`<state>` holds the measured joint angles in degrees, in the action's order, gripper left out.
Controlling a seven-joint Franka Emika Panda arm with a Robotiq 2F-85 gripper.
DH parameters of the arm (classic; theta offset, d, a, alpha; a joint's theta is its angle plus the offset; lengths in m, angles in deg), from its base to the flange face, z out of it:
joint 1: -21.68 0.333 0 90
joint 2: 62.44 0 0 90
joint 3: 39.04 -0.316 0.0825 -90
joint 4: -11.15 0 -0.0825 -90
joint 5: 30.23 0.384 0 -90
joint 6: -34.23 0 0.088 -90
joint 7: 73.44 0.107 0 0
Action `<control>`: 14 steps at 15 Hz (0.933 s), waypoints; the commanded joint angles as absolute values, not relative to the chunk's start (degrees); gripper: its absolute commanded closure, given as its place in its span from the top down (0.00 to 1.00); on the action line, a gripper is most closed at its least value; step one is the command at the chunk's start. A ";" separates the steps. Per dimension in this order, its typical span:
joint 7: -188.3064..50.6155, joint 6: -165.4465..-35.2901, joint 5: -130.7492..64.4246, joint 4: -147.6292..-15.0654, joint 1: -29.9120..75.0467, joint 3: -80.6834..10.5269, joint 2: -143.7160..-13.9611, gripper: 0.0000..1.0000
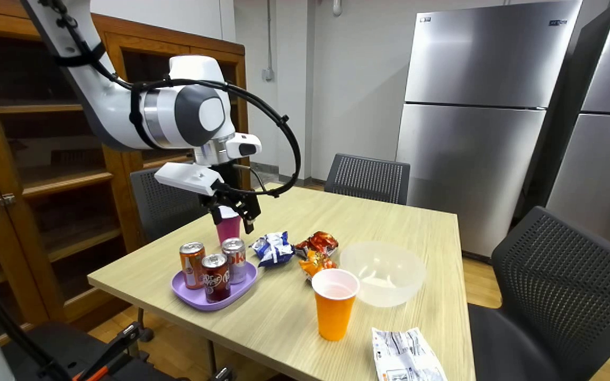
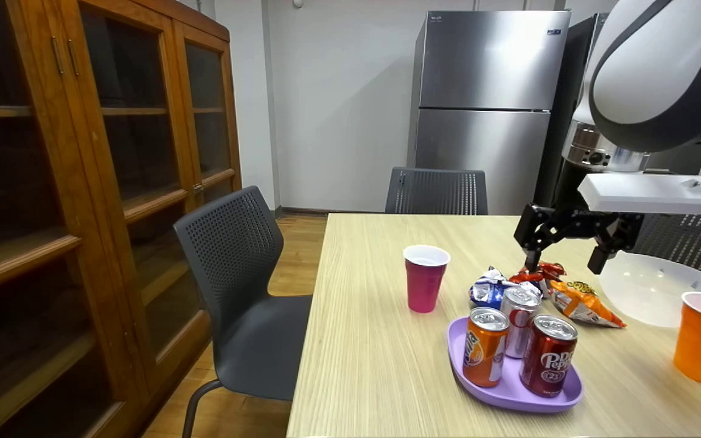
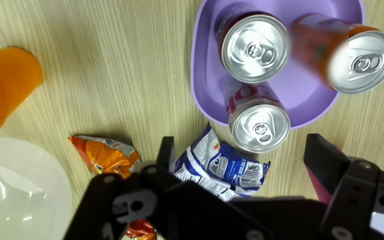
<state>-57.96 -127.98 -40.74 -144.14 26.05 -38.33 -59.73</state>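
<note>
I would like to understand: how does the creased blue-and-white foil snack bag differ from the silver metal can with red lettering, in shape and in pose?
Shape: the bag is irregular and wrinkled, while the can is a smooth cylinder.
Pose: the bag lies directly on the pale wood-grain table, while the can stands upright on the rounded purple tray.
Shared: the open black gripper holds neither.
</note>
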 commanded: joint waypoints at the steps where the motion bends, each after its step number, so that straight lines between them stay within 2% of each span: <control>1: -62.52 -129.05 -40.48 -143.45 23.28 -38.45 -58.21 1.00; 14: -77.55 -128.58 -33.26 -131.78 22.65 -38.57 -68.05 1.00</control>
<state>-73.82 -129.21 -35.35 -135.77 23.15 -37.66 -64.43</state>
